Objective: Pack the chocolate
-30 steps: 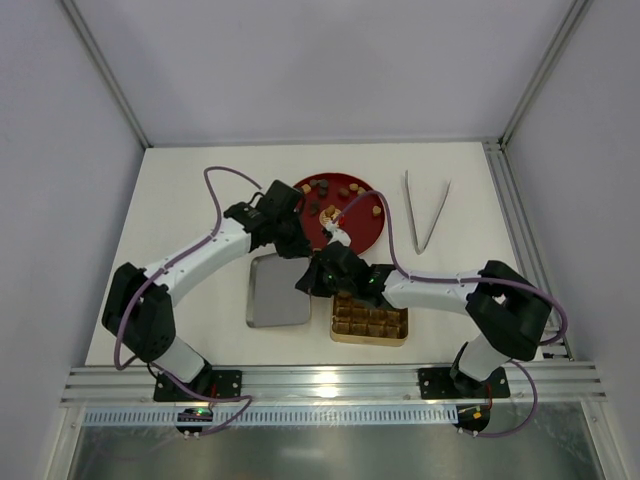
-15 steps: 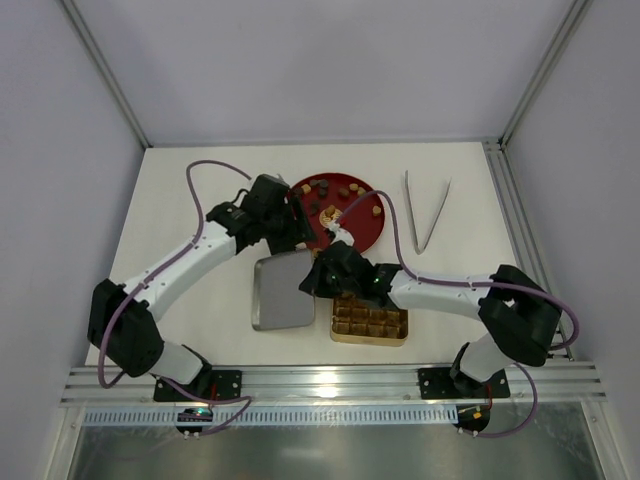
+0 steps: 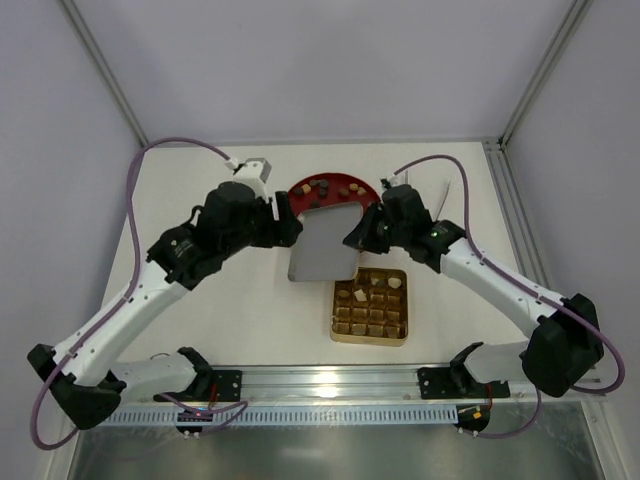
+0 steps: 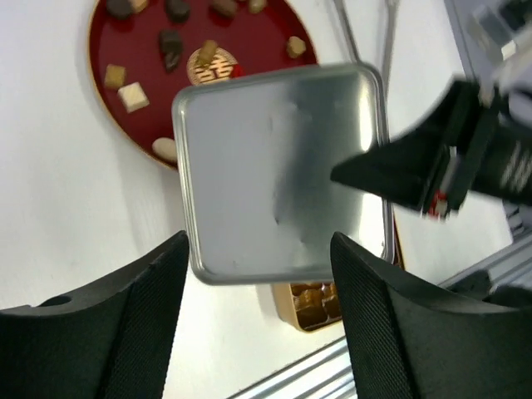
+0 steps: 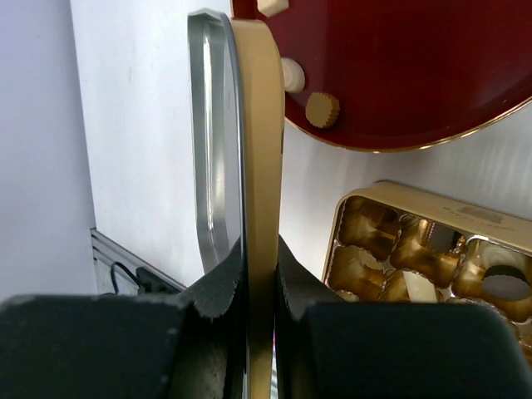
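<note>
Since a second ago both my arms swung outward, and the lid (image 3: pixel 322 245) went from being held above the table (image 3: pixel 250 310) left of the tin (image 3: pixel 370 342) to hanging over the near half of the red plate (image 4: pixel 249 37). My right gripper (image 5: pixel 259 266) is pinched tight on the lid's right edge, one finger on each side of it. My left gripper (image 4: pixel 262 332) let go and sits back on the left, fingers spread wide, touching nothing. Most of the chocolate (image 4: pixel 170 46) is on the plate, and a few pieces are in the tin's far cells. The lid looks tilted, but from above I can't really tell how much.
</note>
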